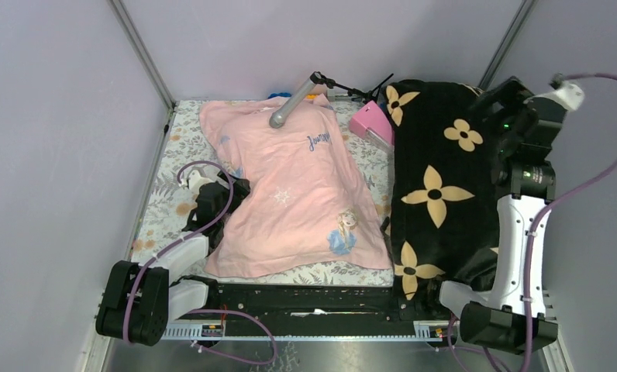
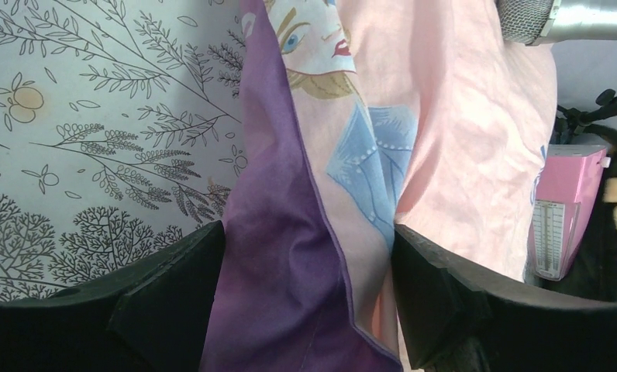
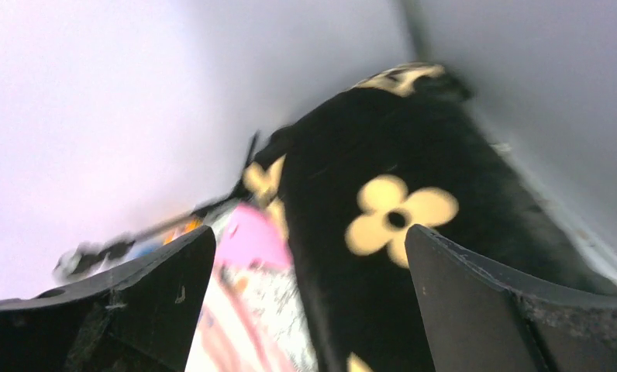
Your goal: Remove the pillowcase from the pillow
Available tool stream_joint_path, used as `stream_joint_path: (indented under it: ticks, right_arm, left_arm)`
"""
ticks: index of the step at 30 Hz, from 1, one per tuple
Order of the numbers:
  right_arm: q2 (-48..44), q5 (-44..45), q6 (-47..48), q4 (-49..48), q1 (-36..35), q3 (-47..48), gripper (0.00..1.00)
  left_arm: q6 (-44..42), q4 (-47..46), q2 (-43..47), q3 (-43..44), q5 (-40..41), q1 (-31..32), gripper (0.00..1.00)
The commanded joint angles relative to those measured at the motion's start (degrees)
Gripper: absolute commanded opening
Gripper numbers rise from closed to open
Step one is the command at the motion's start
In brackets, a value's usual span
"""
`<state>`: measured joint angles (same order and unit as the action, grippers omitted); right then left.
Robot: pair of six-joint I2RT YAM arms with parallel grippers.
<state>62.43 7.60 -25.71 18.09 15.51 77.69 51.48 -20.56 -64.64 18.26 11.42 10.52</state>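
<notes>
**Getting hold of the pillowcase**

The pink pillowcase (image 1: 290, 194) lies in the middle of the table (image 1: 162, 198). The left pincer (image 2: 309, 232) sits at its left edge, fingers wide, with pink and purple cloth between them (I cannot tell if it pinches). The right pincer (image 3: 309, 240) is wide open and holds nothing, at the upper right over the black blanket (image 1: 437, 194). I see no pillow. I think this is the grab step. Next: squeeze the cloth tight, then pull.
</notes>
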Motion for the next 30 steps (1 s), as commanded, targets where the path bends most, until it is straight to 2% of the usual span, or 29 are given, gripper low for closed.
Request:
stream_joint_path:
  ticks: [1, 2, 3, 7, 10, 13, 15, 17, 18, 21, 23, 26, 28, 30]
  right_arm:
    - [2.8, -10.9, 4.7, 7.6, -13.8, 3.3, 1.0]
    - [3.6, -10.0, 4.8, 7.8, -20.2, 2.7, 1.0]
    - [4.0, -9.4, 4.6, 7.5, -23.5, 1.4, 1.0]
    - [5.2, -7.9, 2.3, 6.0, -32.3, -7.0, 1.0]
    - [4.5, -7.1, 0.6, 5.2, -35.6, -15.2, 1.0]
    - [1.8, -10.5, -2.5, 1.3, -36.0, -25.8, 1.0]
    - [0.9, -9.4, -4.4, -0.7, -35.9, -31.2, 1.0]
    - [2.1, -4.4, -5.5, -1.0, -34.7, -33.1, 1.0]
    - [3.0, -3.4, -7.6, -1.7, -31.7, -33.7, 1.0]
    - [5.3, -16.1, -14.6, -14.8, -16.9, -40.5, 1.0]
    - [7.8, -11.6, -16.8, -17.4, -10.3, -40.5, 1.0]
    - [10.1, 0.0, -17.9, -17.4, -8.4, -36.3, 1.0]
    - [11.9, -1.7, -15.9, -19.0, -8.2, -32.8, 1.0]
    - [13.9, -9.1, -12.4, -20.4, -8.7, -28.8, 1.0]
  left_arm:
    - [-0.6, -2.4, 2.0, 1.5, -0.3, 0.0, 0.8]
    - [-0.7, -2.4, 2.1, 1.5, -0.4, 0.0, 0.8]
    - [-0.8, -2.5, 2.1, 1.5, -0.5, 0.0, 0.8]
    - [-1.2, -2.6, 2.3, 1.7, -1.4, 0.0, 0.81]
    - [-1.5, -2.6, 2.6, 1.8, -1.5, 0.0, 0.81]
    - [-1.6, -2.6, 3.0, 1.8, -1.8, 0.0, 0.81]
    - [-1.6, -2.7, 3.1, 1.8, -2.2, 0.0, 0.81]
    - [-1.7, -2.7, 3.0, 1.8, -2.2, 0.0, 0.82]
    - [-1.5, -2.6, 3.0, 1.9, -2.3, 0.0, 0.82]
    - [-1.0, -2.1, 3.2, 1.9, -2.4, 0.0, 0.82]
    - [-0.9, -1.6, 3.6, 1.8, -1.8, 0.0, 0.82]
    - [-0.5, -1.2, 4.3, 1.4, -0.3, 0.0, 0.83]
    - [-0.5, -0.9, 4.6, 1.3, 0.3, 0.0, 0.83]
    - [-0.7, -0.8, 4.7, 1.3, 0.5, 0.0, 0.84]
